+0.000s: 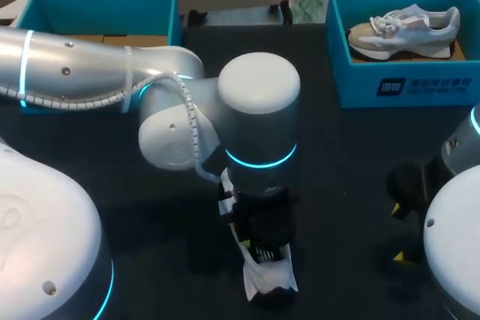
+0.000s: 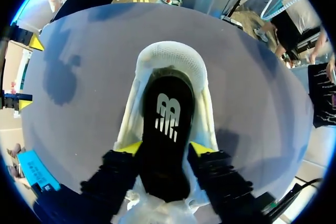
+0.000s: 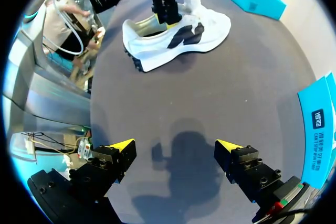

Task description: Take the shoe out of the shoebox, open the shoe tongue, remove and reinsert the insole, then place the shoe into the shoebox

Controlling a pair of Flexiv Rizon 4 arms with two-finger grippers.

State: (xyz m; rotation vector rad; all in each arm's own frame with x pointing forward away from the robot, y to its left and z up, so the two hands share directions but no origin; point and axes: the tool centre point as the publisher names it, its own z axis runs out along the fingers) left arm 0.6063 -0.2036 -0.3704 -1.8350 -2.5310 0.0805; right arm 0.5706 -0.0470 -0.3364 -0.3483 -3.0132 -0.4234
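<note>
1. The insole (image 2: pixel 168 114) is thin and probably bendy, and it is gripped only by its two long edges. It can slip out of the fingers if it is pulled or pushed too fast.
2. The shoe (image 1: pixel 266 275) is not held by anything else. It can be dragged over the table (image 1: pixel 337 155), or tipped on its side, when the insole is moved, because friction inside the shoe is likely higher than under its sole.
3. If the insole is pressed down at an angle, it can fold near the heel and lie crooked inside.
4. The left gripper (image 2: pixel 167 149) is clamped on the insole: one yellow tip is seen against each edge, at the opening of the shoe.
5. The right gripper (image 3: pixel 176 148) is seen with its fingers wide apart over bare table, with nothing between them, and the shoe is well ahead of it.
6. In the head view, the shoe is found at the lower middle of the frame, mostly hidden under the left arm. The shoebox (image 1: pixel 405 84) is at the upper right, well apart, and a second shoe (image 1: pixel 405 28) is seen inside it.
7. The shoe is white with a mesh toe and dark marks on its side. The insole is black with a white mark.
</note>
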